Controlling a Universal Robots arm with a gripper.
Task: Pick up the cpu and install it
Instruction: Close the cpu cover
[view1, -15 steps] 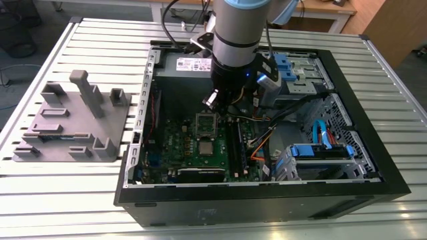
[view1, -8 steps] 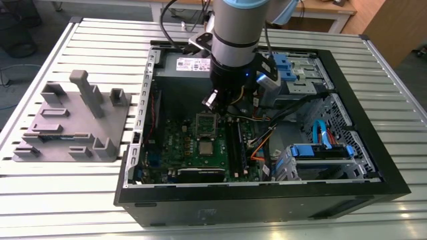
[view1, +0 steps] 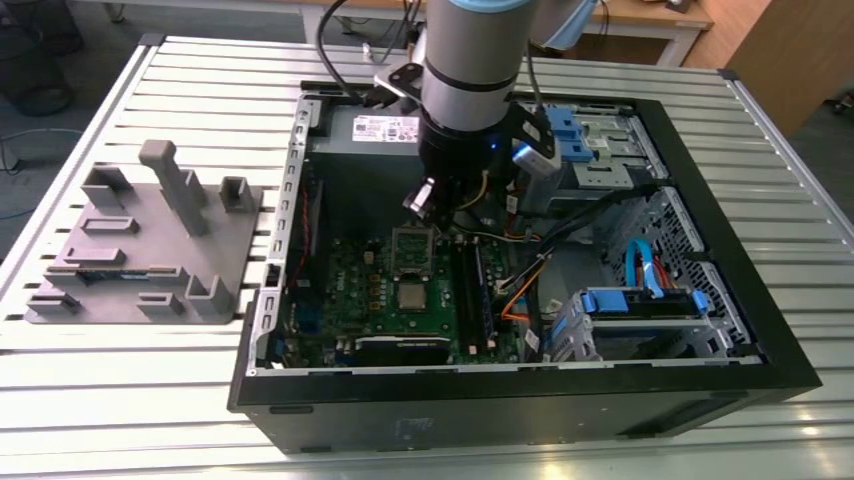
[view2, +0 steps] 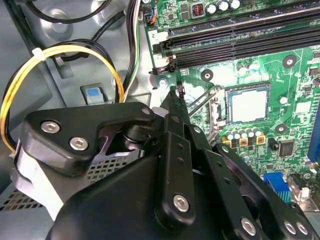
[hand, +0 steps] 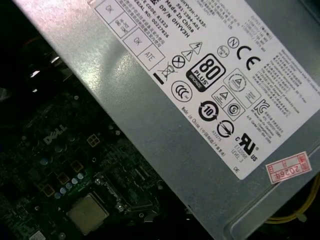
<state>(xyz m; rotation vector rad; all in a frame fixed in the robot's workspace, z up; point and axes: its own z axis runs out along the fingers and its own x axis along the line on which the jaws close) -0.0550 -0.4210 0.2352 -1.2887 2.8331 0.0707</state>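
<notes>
CPU, a small silvery square, sat in its socket on the green motherboard inside the open computer case in the exterior view. The case lay on a slatted metal worktop. The robot arm reached down into the case, and the tool hung above the board, a little beyond the cpu toward the power supply, not touching the chip. To the exterior view's left of the case, a grey plastic fixture stood on the worktop, well apart from the arm. Blue drive brackets were at the exterior view's right side of the case.

In the second wrist view, the black links of the tool came together to a narrow tip, so the fingers looked pressed together with nothing between them. The tip was over the board near the open metal lever of the socket, just beside the cpu but apart from it. The chip lay flat inside its square frame. Two long black memory slots ran nearby, and a loop of yellow cable hung over the grey case wall.

In the first wrist view, the grey labelled side of the power supply crossed the picture. Beside it, the dark motherboard was seen, with the cpu lying flat in its socket.
</notes>
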